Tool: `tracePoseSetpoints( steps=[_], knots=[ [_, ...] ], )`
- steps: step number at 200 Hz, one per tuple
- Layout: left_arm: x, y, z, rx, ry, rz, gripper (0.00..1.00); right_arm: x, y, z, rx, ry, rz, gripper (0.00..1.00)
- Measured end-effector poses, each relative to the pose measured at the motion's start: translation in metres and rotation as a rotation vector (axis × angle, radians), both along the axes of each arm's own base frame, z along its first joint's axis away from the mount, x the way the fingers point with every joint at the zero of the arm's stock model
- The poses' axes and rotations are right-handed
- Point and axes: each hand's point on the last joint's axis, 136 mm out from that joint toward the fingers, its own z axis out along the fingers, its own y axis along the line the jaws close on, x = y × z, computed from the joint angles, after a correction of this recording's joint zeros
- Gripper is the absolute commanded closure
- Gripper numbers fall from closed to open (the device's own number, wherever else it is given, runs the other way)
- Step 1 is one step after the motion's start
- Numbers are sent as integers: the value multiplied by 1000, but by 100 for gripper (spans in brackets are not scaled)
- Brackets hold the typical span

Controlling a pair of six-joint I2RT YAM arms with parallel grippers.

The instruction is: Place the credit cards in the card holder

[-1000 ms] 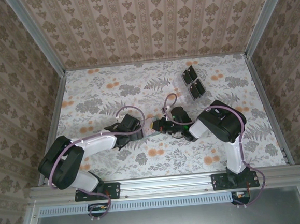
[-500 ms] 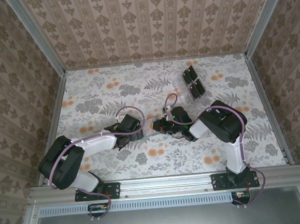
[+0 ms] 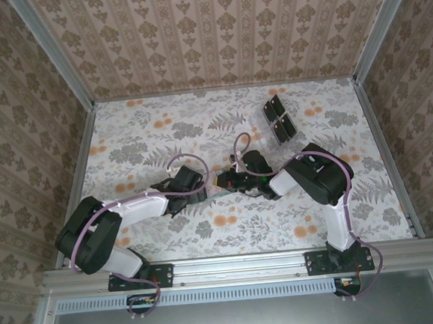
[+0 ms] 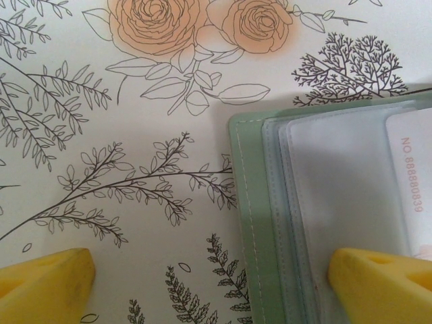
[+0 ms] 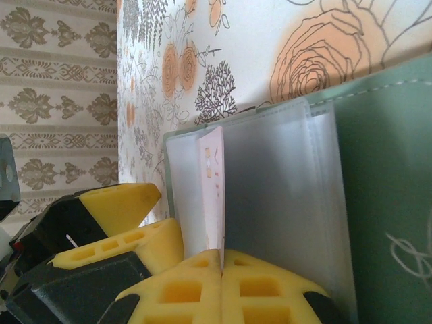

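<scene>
The dull-green card holder [image 4: 247, 223] lies open on the flowered table, its clear sleeves [image 4: 337, 189] facing up. My left gripper [image 4: 216, 290] is open and straddles the holder's edge, with one yellow fingertip [image 4: 381, 280] on the sleeves and the other [image 4: 47, 280] on the table. My right gripper [image 5: 221, 255] is shut on a pale pinkish credit card [image 5: 214, 185], held edge-on with its far end between the sleeves of the card holder [image 5: 391, 169]. That credit card [image 4: 413, 182] shows printed numbers in the left wrist view. From above, the left gripper [image 3: 205, 188] and right gripper [image 3: 231, 182] meet at mid-table.
A clear rack with dark square panels [image 3: 279, 119] stands at the back right of the table. Patterned walls and metal rails [image 3: 82, 165] close in the table. The left gripper's fingers [image 5: 118, 202] sit just beside my right fingers.
The right gripper has crept slightly left and back toward the left gripper, carrying the card with it. The left arm has stayed put.
</scene>
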Motion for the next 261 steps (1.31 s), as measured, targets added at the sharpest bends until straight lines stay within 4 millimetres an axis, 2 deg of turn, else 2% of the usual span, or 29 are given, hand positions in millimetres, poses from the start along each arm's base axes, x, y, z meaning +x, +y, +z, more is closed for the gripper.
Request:
tracePoseSetpoints(
  steps=[65,83,112,155,171,237,261],
  knots=[
    [3,4,3,-1,2,16,0,0,6,-1,-17,14,36,100],
    [5,13,4,-2,12,43,0,0,7,-2,-26,18,45,92],
    [8,30,6,9,33,93,0,-1,9,4,-57,13,68,73],
    [7,32,9,-4,43,100,0,-4,6,13,-148,9,94,48],
    [6,34,7,-9,56,104,0,-5,5,15,-187,7,104,42],
    [5,39,5,-24,85,122,0,-9,-20,19,-410,-9,115,42],
    [4,43,4,-19,93,131,0,-3,-23,25,-462,-38,124,48]
  ],
)
